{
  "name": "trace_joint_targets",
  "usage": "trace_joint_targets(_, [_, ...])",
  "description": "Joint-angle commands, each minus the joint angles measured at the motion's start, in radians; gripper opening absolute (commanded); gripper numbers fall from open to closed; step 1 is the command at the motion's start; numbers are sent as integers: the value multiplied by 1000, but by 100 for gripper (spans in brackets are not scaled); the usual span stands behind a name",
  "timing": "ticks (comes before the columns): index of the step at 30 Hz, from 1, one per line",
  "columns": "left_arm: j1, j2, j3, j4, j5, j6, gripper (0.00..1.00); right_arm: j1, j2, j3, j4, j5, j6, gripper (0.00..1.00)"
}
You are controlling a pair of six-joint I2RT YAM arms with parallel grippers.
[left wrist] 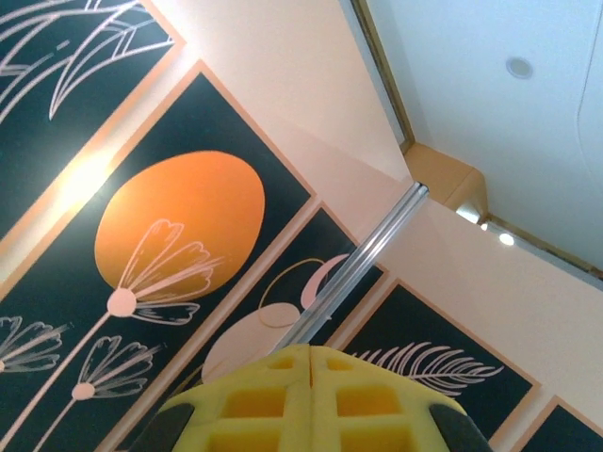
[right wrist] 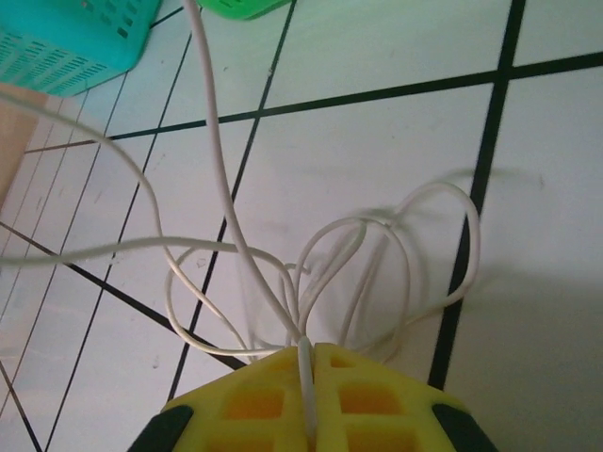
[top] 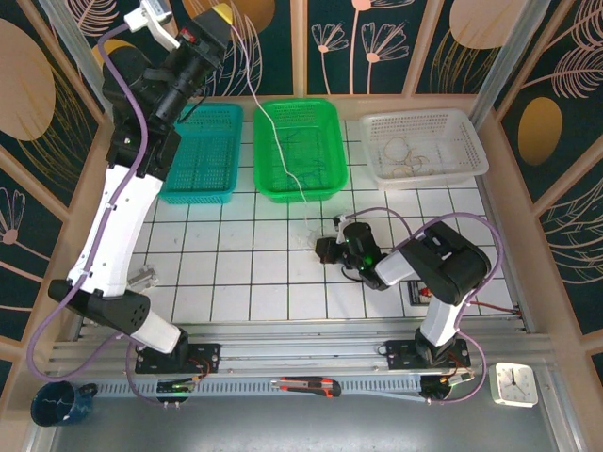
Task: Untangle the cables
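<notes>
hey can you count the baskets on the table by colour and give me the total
Teal basket: 1
Green basket: 1
White basket: 1
Total: 3

Left arm raised high, wrist tilted upward; left pincer (left wrist: pixel 311 354) closed, pads pressed together, white cable (right wrist: pixel 215 141) pinched. Right arm folded low, forearm stretched leftward; right pincer (top: pixel 326 250) clamped on same cable.
</notes>
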Motion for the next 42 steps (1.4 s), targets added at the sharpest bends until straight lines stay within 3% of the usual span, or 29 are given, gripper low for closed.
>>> trace_joint_targets(1, [14,16,89,-48,-25,48,0,-23,-46,-33,-66,66,11,0])
trace_joint_targets(11, [67,198,524,-280,-87,137,0,-106,-94,-118,-100,83,55,0])
trace_joint_targets(16, [92,439,997,-505,-93,144,0,-107,-114,-106,-101,44,43,0])
trace_joint_targets(18, [111,426,939,-508,-99,142,0,-107,-133,-96,-115,30,37,0])
trace_joint_targets(21, [121,473,998,-574,-133,186,0,-106,-182,-82,-159,20,23,1])
trace_joint_targets(29, [136,529,1015,-667,-271,341,0,-100,-329,-19,-335,14,-45,43])
trace_joint_targets(37, [145,584,1014,-695,-369,441,0,-99,-427,46,-487,20,-99,62])
trace_joint_targets(42, [164,621,1015,-689,-390,466,0,-101,-472,68,-544,34,-109,67])
